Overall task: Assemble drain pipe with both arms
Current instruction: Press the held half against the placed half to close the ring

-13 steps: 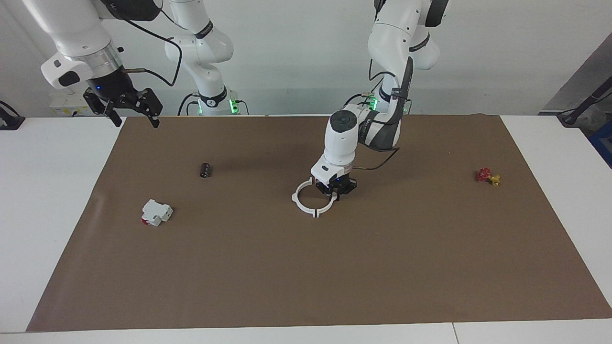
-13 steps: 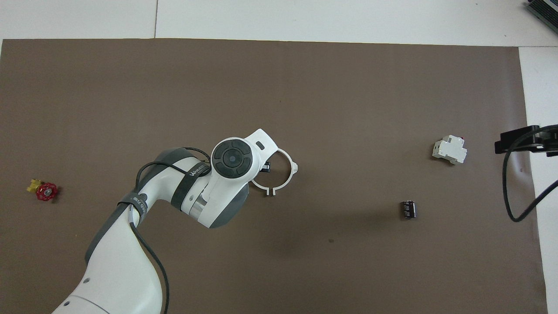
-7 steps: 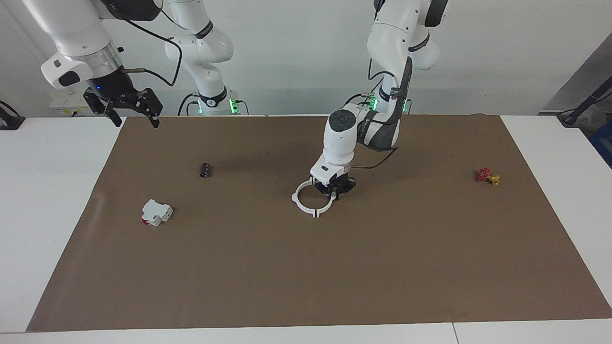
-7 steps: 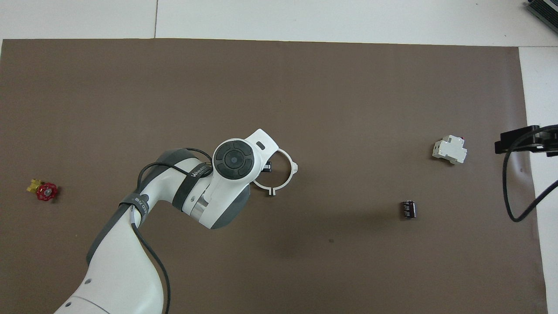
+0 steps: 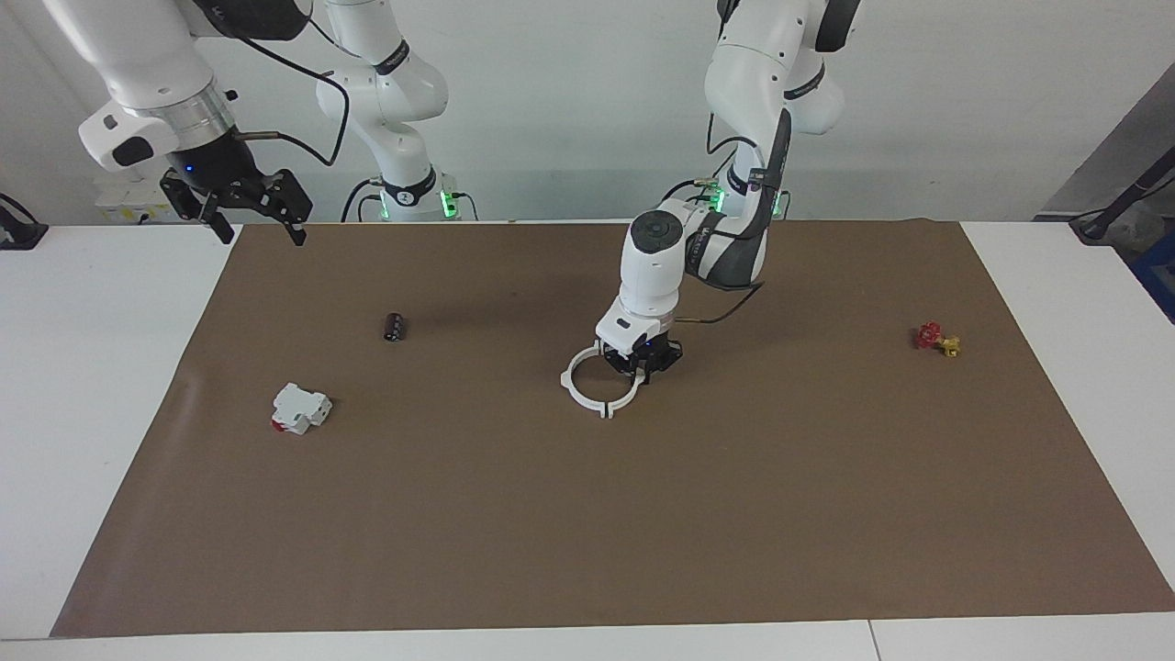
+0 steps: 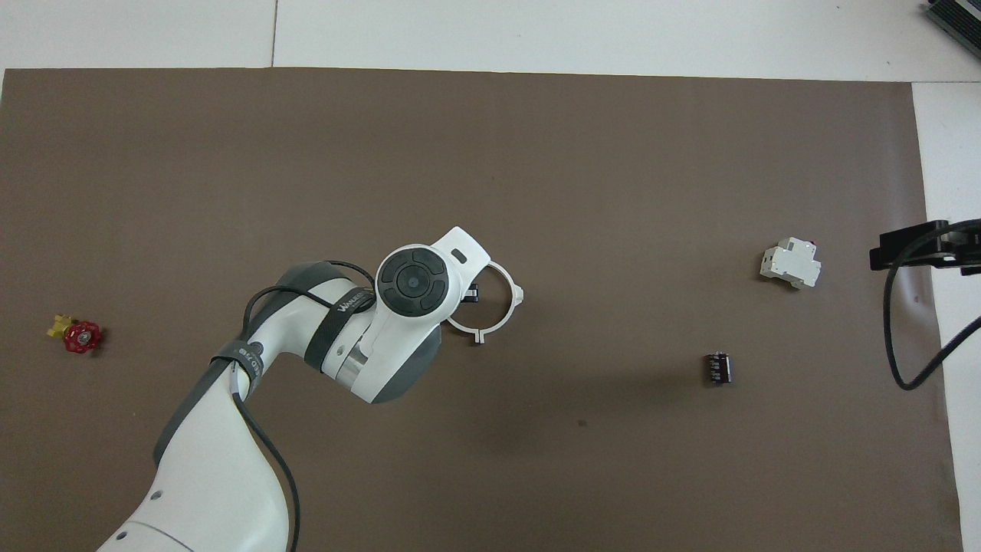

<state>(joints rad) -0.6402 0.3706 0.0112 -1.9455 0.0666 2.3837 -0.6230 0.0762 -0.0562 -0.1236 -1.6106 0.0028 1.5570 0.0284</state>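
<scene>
The drain pipe point(image 5: 587, 397) lies on the brown mat as one white ring with small tabs on its rim, near the mat's middle. It also shows in the overhead view point(image 6: 506, 307), partly hidden under the left wrist. My left gripper point(image 5: 644, 364) points down at the ring's edge that faces the left arm's end, close above the mat. It is closed on the ring. My right gripper point(image 5: 262, 225) is open and empty, held high over the mat's edge at the right arm's end, and waits.
A white blocky part with a red end point(image 5: 299, 408) and a small dark cylinder point(image 5: 395, 327) lie toward the right arm's end. A red-and-yellow valve point(image 5: 936, 339) lies toward the left arm's end. The brown mat point(image 5: 587, 532) covers the white table.
The left gripper and wrist have stayed almost still at the ring's edge. The ring has not moved. The right arm has not moved.
</scene>
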